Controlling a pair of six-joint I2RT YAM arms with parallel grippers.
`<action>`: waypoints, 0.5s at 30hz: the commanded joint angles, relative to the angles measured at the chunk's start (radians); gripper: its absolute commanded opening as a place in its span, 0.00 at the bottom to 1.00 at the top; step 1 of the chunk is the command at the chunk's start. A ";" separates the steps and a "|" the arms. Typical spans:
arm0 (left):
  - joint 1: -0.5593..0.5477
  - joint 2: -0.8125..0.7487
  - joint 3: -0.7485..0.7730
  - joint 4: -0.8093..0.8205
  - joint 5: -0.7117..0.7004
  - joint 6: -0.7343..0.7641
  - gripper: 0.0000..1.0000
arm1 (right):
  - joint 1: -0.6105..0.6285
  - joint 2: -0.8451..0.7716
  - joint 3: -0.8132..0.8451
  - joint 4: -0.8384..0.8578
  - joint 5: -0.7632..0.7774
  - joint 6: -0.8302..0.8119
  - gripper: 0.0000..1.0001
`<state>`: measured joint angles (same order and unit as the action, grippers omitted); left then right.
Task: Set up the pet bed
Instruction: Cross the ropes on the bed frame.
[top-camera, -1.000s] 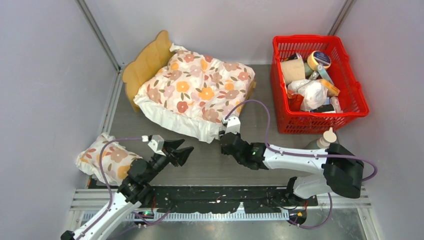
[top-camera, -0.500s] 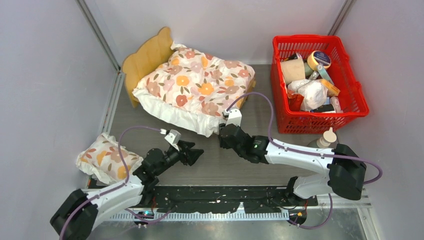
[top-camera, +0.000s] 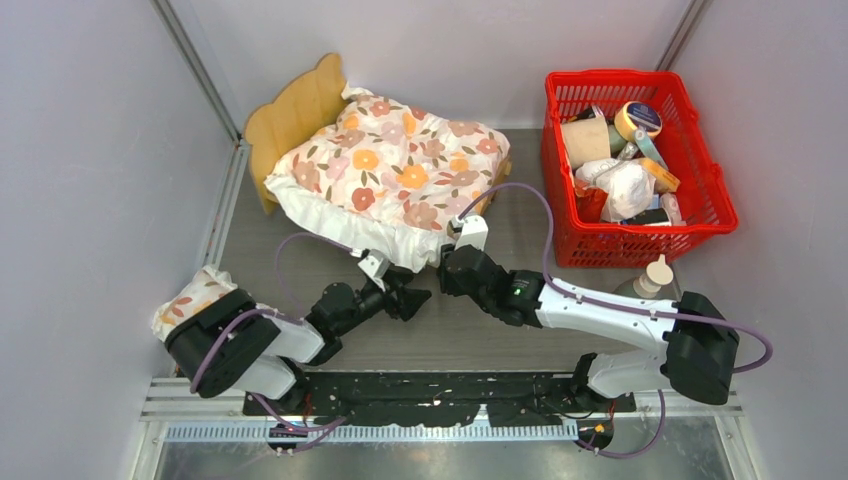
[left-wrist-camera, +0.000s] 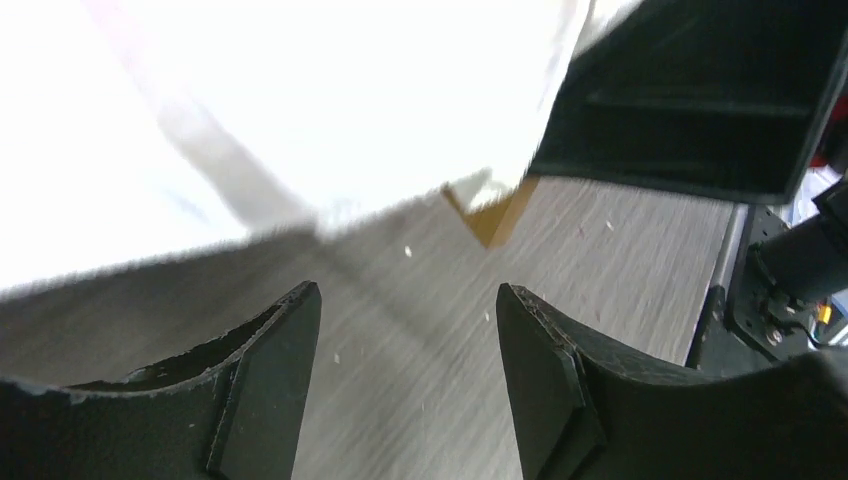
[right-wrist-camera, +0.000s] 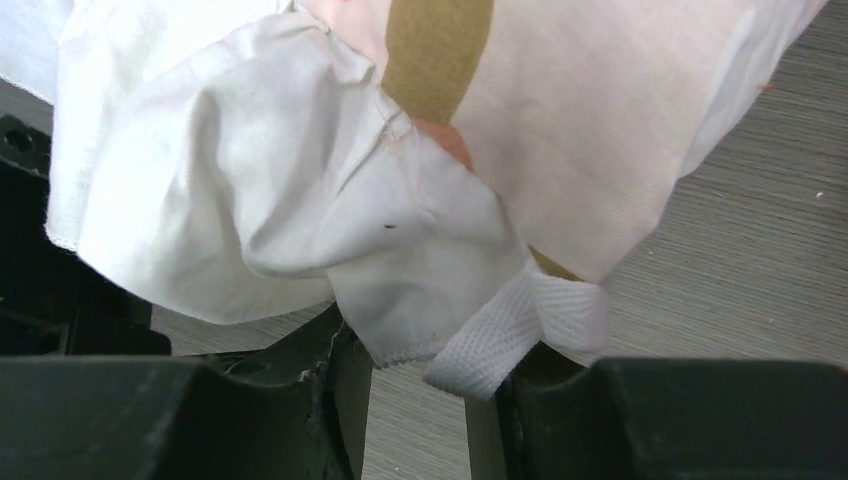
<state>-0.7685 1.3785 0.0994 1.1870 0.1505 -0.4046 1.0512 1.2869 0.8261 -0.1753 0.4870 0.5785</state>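
The pet bed (top-camera: 296, 112), light wood with a scalloped headboard, stands at the back left. A white floral cushion (top-camera: 400, 172) covers it and hangs over the near edge. My right gripper (top-camera: 449, 261) is at the cushion's near corner. In the right wrist view that white corner (right-wrist-camera: 420, 260) and its woven loop (right-wrist-camera: 505, 335) sit between the fingertips, the gripper (right-wrist-camera: 430, 352) shut on them. My left gripper (top-camera: 419, 296) stands open and empty just left of it, low over the table. The left wrist view shows the gripper (left-wrist-camera: 405, 292), the cushion's underside (left-wrist-camera: 300, 110) and a wooden bed corner (left-wrist-camera: 497, 215).
A small floral pillow (top-camera: 188, 297) lies at the near left, partly behind my left arm. A red basket (top-camera: 703, 216) full of items stands at the back right, with a bottle (top-camera: 655, 275) in front of it. Grey walls close in both sides.
My left arm swung right from beside the small pillow to the cushion's near corner, its jaws widening. The bed and cushion shifted slightly back with the right gripper.
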 joint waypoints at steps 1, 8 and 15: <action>-0.016 0.089 0.077 0.216 -0.034 0.082 0.69 | 0.002 -0.105 0.051 0.279 -0.037 0.112 0.05; -0.020 0.191 0.094 0.302 -0.136 0.095 0.70 | 0.003 -0.109 0.045 0.287 -0.048 0.114 0.05; -0.020 0.229 0.137 0.302 -0.132 0.125 0.65 | 0.003 -0.117 0.030 0.308 -0.053 0.118 0.05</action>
<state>-0.7853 1.5948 0.1909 1.3968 0.0441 -0.3279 1.0496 1.2701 0.8173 -0.1738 0.4721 0.5934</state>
